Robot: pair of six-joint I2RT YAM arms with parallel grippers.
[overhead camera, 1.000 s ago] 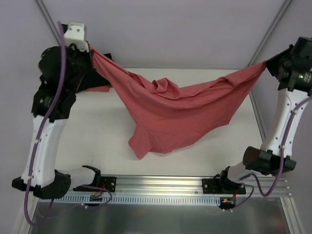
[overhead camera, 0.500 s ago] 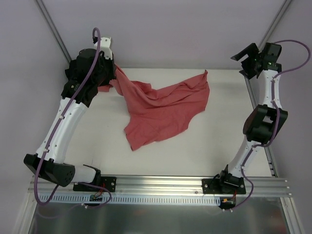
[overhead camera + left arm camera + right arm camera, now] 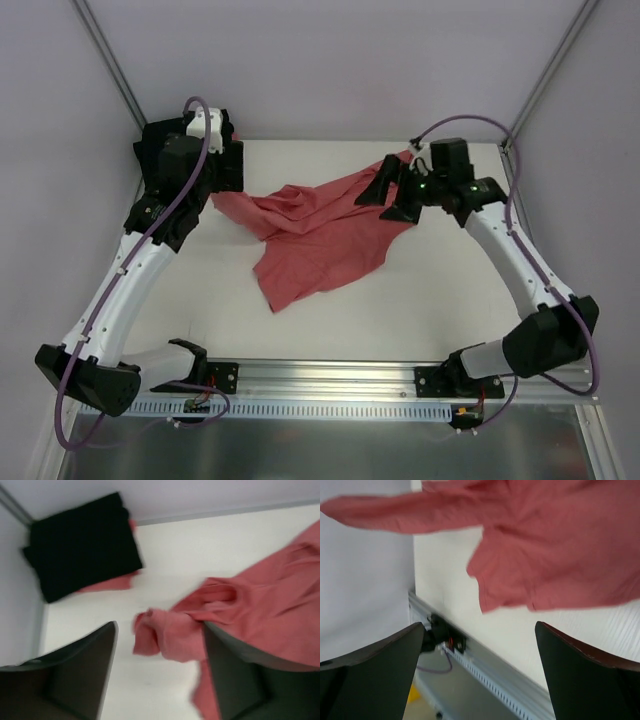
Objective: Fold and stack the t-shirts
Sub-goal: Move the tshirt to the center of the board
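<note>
The coral-red t-shirt [image 3: 320, 235] lies crumpled and loose on the white table [image 3: 450, 290], its bunched corner [image 3: 170, 632] below and between my left fingers. My left gripper [image 3: 228, 175] [image 3: 160, 630] is open at the shirt's far left end, holding nothing. My right gripper [image 3: 388, 198] [image 3: 479, 627] hangs open above the shirt's far right edge [image 3: 550, 545], with nothing between its fingers. The black t-shirt [image 3: 80, 545] sits folded in the far left corner; in the top view my left arm hides it.
A strip of red cloth [image 3: 107, 583] sticks out from under the black shirt. An aluminium rail [image 3: 330, 375] with the arm bases runs along the near edge. Slanted frame posts [image 3: 110, 70] and grey walls close in the far corners.
Both grippers opened and let go of the coral-red shirt, which dropped from its stretched hang onto the table. The right arm swung in over its right edge; the left arm came down.
</note>
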